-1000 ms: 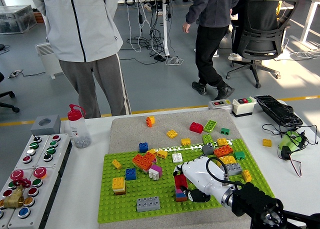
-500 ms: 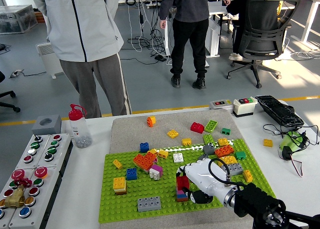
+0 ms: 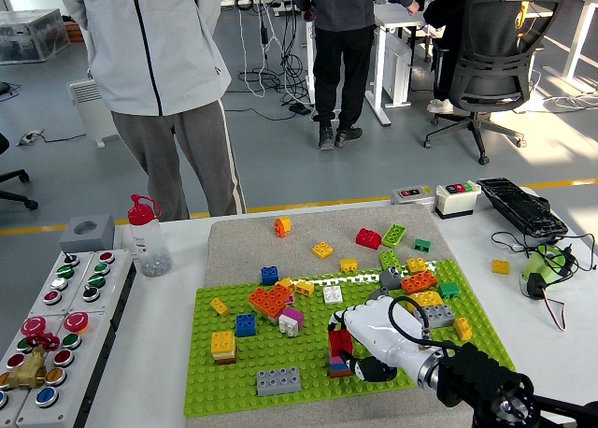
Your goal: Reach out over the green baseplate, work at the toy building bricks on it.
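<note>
Lying on a white counter (image 3: pixel 159 353) in an office: green baseplate (image 3: pixel 308 377), clear at 7 o'clock. Right hand (image 3: pixel 360 339) grasping red brick stack (image 3: pixel 338 344). Left unseen.

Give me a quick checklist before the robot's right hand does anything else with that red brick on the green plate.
1. Right hand on the red toy brick stack: fingers are curled at it, a firm grip cannot be confirmed. Cannot tell.
2. Green studded baseplate lying flat on the grey mat: ok.
3. Space around the stack: the grey flat brick to its left and the pink and white brick stand apart from it. Ok.
4. Person in the pale jacket at the far side: hands not over the table. Ok.
5. Clear bottle with red cap: off the baseplate, away from the arm. Ok.
6. Left hand: not in view. Cannot tell.
</note>
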